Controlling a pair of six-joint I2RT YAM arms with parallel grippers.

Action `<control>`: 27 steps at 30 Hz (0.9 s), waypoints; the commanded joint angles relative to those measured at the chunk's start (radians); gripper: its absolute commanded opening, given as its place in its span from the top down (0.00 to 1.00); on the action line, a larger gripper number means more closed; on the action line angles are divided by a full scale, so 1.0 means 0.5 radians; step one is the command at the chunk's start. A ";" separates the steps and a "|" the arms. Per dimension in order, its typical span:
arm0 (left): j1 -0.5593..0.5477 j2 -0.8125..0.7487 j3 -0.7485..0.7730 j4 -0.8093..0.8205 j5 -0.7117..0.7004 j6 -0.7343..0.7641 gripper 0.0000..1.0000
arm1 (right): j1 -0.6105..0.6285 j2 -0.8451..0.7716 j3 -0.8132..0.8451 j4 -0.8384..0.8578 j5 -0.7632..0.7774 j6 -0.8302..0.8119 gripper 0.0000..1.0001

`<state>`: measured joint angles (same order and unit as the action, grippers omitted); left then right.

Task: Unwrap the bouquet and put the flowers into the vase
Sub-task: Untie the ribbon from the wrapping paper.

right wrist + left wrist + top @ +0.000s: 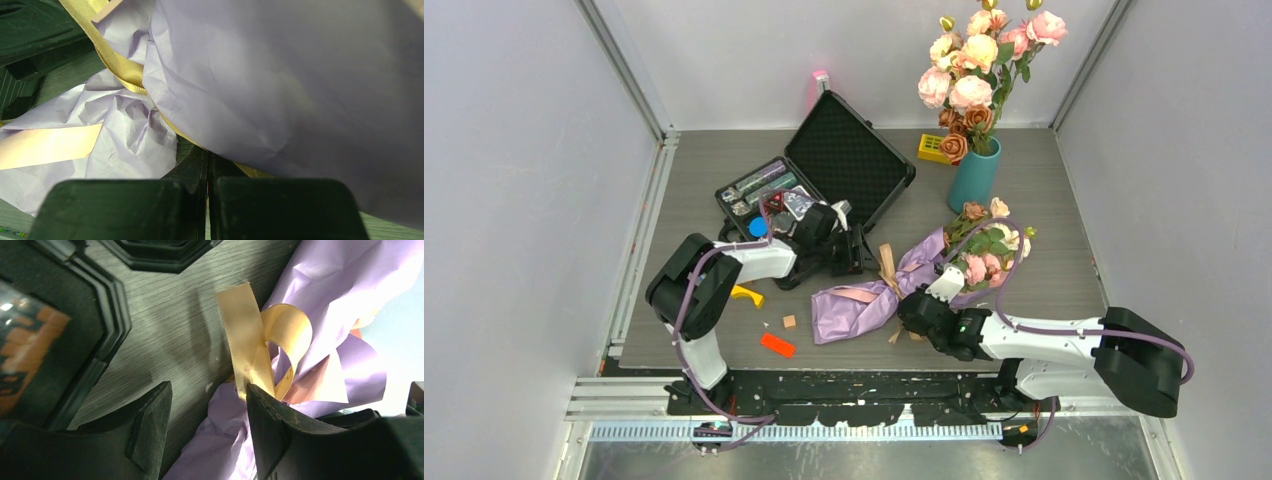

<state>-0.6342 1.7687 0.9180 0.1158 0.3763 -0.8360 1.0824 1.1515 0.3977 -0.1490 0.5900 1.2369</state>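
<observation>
Top view: the bouquet (864, 305) lies wrapped on the table (1064, 250), with the flowers (984, 250) near the vase (974, 175). Left wrist: the left gripper (206, 390) has its fingers apart, and the tan ribbon (245, 335) touches one of them. Right wrist: the right gripper (207, 167) is closed tight under the lilac paper (260, 80); a hold on the ribbon cannot be confirmed.

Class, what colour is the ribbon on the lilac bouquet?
The ribbon is tan-gold; it shows best in the left wrist view.

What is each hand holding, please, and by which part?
The right hand seems to pinch the ribbon beside the paper's edge; the left hand stands open around its tail, holding nothing.
</observation>
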 commanded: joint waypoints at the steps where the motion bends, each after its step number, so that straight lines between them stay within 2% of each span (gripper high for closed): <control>1: -0.015 0.060 0.061 0.214 0.015 -0.103 0.42 | -0.008 -0.030 0.013 0.062 0.134 0.047 1.00; 21: -0.077 0.193 0.059 0.462 0.071 -0.286 0.45 | -0.015 0.027 0.035 0.074 0.120 0.030 1.00; 24: -0.084 0.205 0.041 0.490 0.078 -0.303 0.49 | -0.016 0.023 0.032 0.076 0.121 0.030 1.00; 27: -0.083 0.213 0.017 0.512 0.076 -0.325 0.59 | -0.018 0.018 0.026 0.074 0.121 0.030 1.00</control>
<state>-0.6743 1.8683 0.9291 0.3042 0.4046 -0.9775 1.0775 1.1656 0.3981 -0.1425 0.5900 1.2362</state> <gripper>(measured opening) 0.460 0.024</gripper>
